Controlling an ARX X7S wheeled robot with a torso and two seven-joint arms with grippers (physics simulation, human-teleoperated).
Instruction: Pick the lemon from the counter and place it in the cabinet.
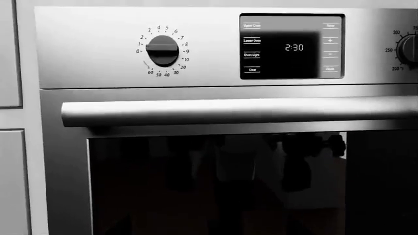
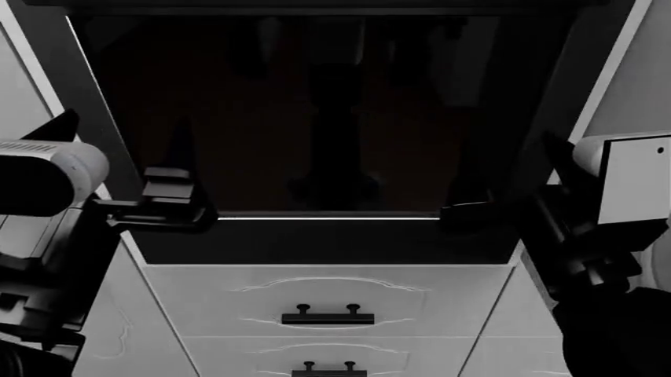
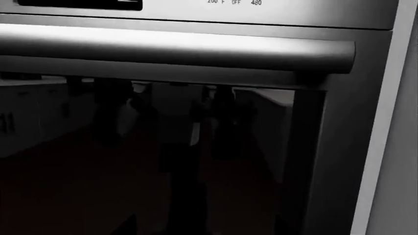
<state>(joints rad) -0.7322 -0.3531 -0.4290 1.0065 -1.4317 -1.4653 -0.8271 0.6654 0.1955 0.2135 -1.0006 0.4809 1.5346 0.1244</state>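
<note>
The lemon, the counter and the cabinet are out of view. Both arms are raised in front of a dark-glass oven door (image 2: 314, 118). In the head view my left gripper (image 2: 173, 200) is a dark shape at the door's lower left corner. My right gripper (image 2: 472, 214) is at the lower right corner. In the wrist views each gripper's dark fingertips barely show against the glass. The left gripper (image 1: 209, 223) and the right gripper (image 3: 203, 220) both have their tips wide apart with nothing between them.
The steel oven has a long bar handle (image 1: 235, 111), a timer knob (image 1: 162, 50) and a display reading 2:30 (image 1: 294, 47). White drawers with curved mouldings and black handles (image 2: 327, 317) sit below the oven. Pale panels (image 1: 10, 54) flank it.
</note>
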